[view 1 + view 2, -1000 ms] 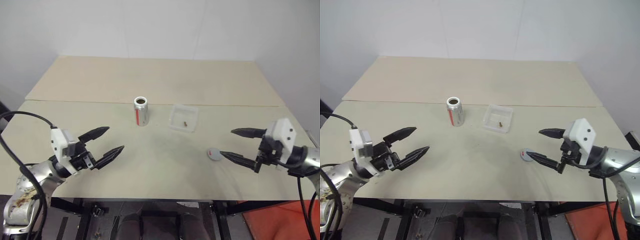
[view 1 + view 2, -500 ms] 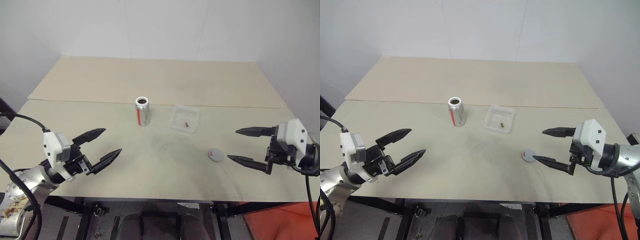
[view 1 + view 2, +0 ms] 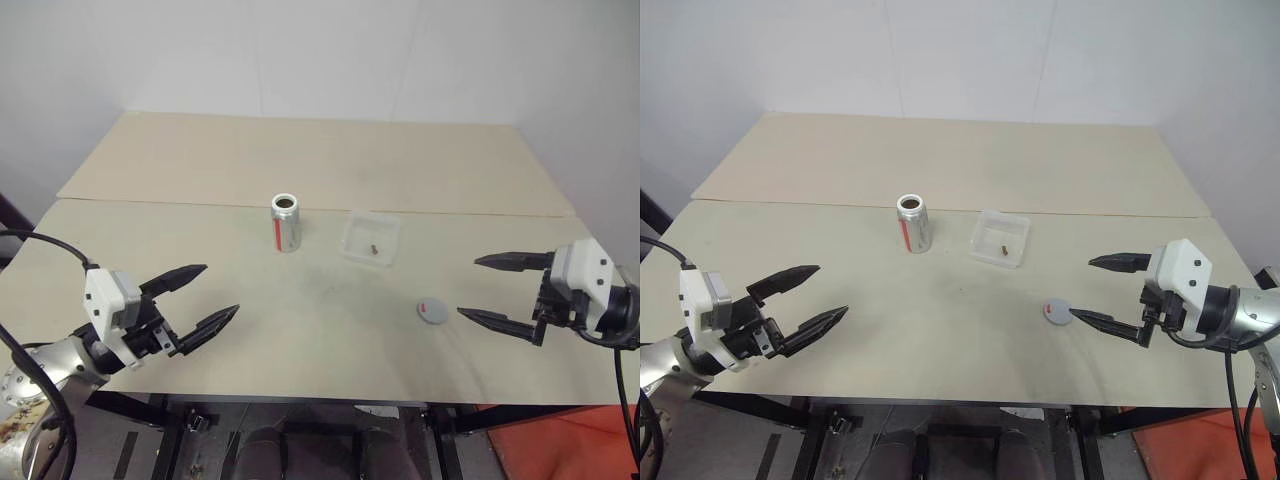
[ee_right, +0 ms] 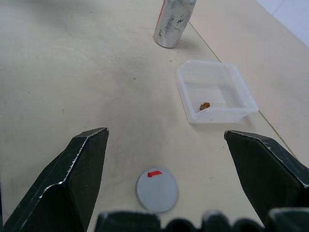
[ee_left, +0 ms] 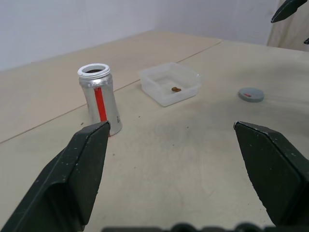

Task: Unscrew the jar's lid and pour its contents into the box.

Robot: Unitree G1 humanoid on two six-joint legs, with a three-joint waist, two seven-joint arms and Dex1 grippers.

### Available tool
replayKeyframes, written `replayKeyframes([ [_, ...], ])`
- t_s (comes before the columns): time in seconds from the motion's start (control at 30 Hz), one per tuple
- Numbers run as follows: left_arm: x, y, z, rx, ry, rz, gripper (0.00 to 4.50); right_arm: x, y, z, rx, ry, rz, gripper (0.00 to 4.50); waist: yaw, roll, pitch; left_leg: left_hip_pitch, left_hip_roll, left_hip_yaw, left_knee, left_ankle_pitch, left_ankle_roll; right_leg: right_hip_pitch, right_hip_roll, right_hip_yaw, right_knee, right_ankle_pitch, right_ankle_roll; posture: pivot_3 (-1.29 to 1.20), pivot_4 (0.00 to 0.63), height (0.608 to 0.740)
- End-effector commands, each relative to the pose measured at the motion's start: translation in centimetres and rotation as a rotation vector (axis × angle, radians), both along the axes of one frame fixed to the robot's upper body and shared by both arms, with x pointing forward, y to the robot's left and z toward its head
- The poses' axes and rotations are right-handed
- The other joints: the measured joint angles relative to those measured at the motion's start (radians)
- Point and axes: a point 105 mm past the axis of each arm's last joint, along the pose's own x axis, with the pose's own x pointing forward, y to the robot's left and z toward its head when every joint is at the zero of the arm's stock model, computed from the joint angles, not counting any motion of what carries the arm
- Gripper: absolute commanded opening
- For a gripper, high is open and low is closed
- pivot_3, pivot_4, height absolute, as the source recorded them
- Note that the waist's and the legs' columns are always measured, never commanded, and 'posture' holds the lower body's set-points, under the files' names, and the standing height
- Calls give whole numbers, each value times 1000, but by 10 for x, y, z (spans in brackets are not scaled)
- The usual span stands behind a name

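Note:
The silvery jar with a red stripe stands upright and uncapped near the table's middle. Just to its right sits the clear plastic box, with the contents, a tiny brown bit, lying inside. The grey lid lies flat on the table, right of centre, with a small red mark on it. My left gripper hovers open and empty over the table's front left. My right gripper hovers open and empty just right of the lid, apart from it.
The beige table is made of two boards with a seam running across behind the jar and box. White walls stand behind and to the right. The table's front edge runs just below both grippers.
Both arms have drawn outward toward the table's front corners. The right gripper moved off the lid, which now lies uncovered. Jar, box and lid have not moved.

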Motion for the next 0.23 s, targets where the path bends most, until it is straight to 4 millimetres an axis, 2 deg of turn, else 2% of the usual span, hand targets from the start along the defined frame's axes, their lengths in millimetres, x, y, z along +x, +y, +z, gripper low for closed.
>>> replayKeyframes([
  [0.03, 2, 3, 7, 24, -24, 0, 4447, 5, 8, 5, -9, 5, -28, 4500, 1, 0, 0, 0, 0, 0, 0, 0, 0, 0, 0, 0, 0, 0, 0, 0, 150, 740],
  [0.13, 6, 7, 5, 35, -2, 17, 4447, 7, 15, -1, -6, 4, -24, 4500, 3, 0, 0, 0, 0, 0, 0, 0, 0, 0, 0, 0, 0, 0, -1, 0, 150, 740],
  [0.23, 8, 7, 8, 47, 14, -1, 4447, 7, 26, 3, 15, -19, 14, 4500, 3, 0, 0, -1, 0, 0, -1, 0, 0, -1, 0, 0, 0, -1, -1, 0, 150, 740],
])
